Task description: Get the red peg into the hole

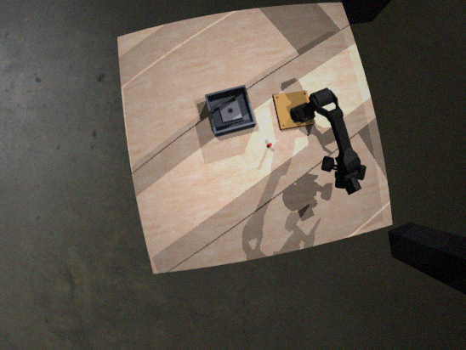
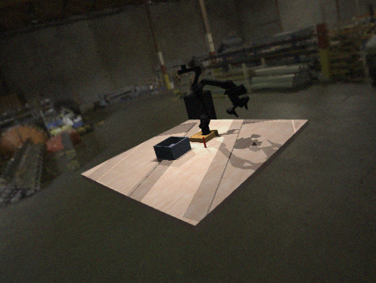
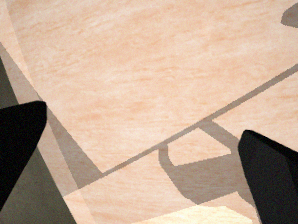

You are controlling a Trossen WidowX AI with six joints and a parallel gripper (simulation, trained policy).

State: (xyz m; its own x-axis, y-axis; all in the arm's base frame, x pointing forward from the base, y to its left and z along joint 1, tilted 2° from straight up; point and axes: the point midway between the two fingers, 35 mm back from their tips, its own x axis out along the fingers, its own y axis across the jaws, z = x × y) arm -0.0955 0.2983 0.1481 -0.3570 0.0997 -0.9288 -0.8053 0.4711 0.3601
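The red peg [image 1: 269,145] [image 2: 204,142] stands upright on the table, between the box and the arm's side of the table, apart from both. The open dark blue-grey box [image 1: 250,108] [image 2: 180,151] stands beside the arm's base. In the top view a lighter grey plate [image 1: 236,116] lies at the box bottom, with a dark, empty-looking hole near its middle. My gripper [image 2: 239,108] [image 3: 146,126] is wide open and empty, high above the table and well to the side of the peg. Neither peg nor box shows in the wrist view.
The arm rises from a yellow-orange base plate [image 1: 286,122] [image 2: 196,138], close to the peg and box. The wooden table [image 1: 191,178] [image 2: 171,192] carries shadows of the arm and long dark bands. A table edge shows at the left of the wrist view.
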